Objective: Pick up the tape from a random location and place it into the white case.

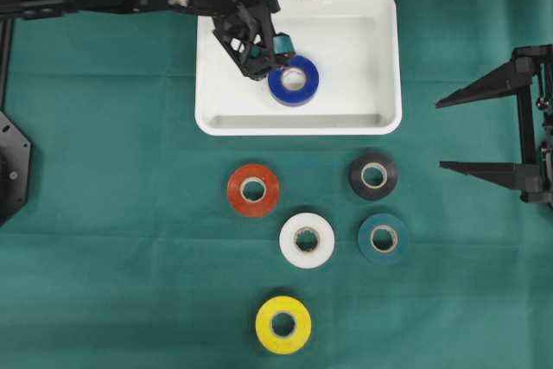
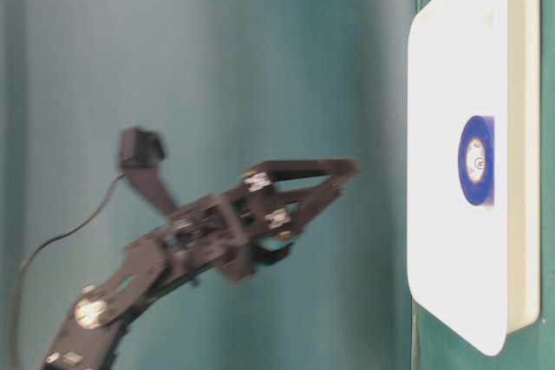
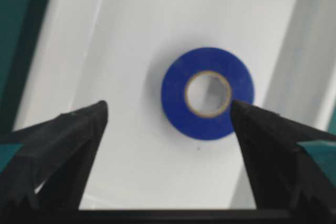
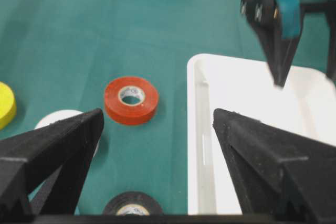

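A blue tape roll lies flat inside the white case, near its middle. My left gripper hovers just above and left of the roll, open, with nothing between its fingers. In the left wrist view the blue tape rests on the case floor and the open left gripper has its right fingertip overlapping the roll's edge. From table level the left gripper stands clear of the blue tape. My right gripper is open at the right edge, away from the case.
Several tape rolls lie on the green cloth below the case: red, black, white, teal and yellow. The right wrist view shows the red roll and the case's rim.
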`<state>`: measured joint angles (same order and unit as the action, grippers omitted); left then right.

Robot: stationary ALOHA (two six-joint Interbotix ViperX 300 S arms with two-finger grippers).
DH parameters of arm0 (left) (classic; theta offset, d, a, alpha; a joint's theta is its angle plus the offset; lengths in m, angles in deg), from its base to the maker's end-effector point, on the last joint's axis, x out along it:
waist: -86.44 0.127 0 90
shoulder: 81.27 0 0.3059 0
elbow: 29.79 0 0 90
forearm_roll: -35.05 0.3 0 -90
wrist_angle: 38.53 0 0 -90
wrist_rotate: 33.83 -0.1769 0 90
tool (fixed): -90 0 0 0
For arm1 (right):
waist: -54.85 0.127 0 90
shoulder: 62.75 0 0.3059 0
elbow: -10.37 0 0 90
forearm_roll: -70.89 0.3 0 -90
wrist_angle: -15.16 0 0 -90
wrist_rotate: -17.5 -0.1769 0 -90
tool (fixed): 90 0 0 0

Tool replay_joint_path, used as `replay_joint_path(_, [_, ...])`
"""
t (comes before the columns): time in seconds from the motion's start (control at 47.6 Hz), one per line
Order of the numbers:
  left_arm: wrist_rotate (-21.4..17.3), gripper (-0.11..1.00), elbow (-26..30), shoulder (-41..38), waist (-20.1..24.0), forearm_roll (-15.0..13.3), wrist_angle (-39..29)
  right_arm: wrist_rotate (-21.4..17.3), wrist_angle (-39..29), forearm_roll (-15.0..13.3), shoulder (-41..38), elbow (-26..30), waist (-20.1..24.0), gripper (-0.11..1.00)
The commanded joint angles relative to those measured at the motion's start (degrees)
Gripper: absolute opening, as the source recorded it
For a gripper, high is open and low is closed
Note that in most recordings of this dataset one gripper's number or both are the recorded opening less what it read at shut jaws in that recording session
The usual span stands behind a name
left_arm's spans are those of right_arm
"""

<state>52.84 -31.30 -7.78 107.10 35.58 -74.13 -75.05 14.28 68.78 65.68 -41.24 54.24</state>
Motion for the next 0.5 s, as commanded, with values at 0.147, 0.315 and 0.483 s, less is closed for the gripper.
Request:
replay_joint_path(0.147, [0.0,0.95,0.2,3.8,-0.1,0.2,-1.8,0.0,0.2,0.0,-0.1,1.9,-0.1,0.92])
replay_joint_path(0.315, [0.1,0.95,-0.2,4.0,-0.4,0.2,-1.8,0.0,0.2,-0.1,-0.2,2.1,-0.1,0.92])
replay_joint_path(0.483, [0.1,0.95,-0.6,4.0,-4.0,0.3,-1.7,0.0,0.2,0.0,-0.1,2.2,-0.1,0.92])
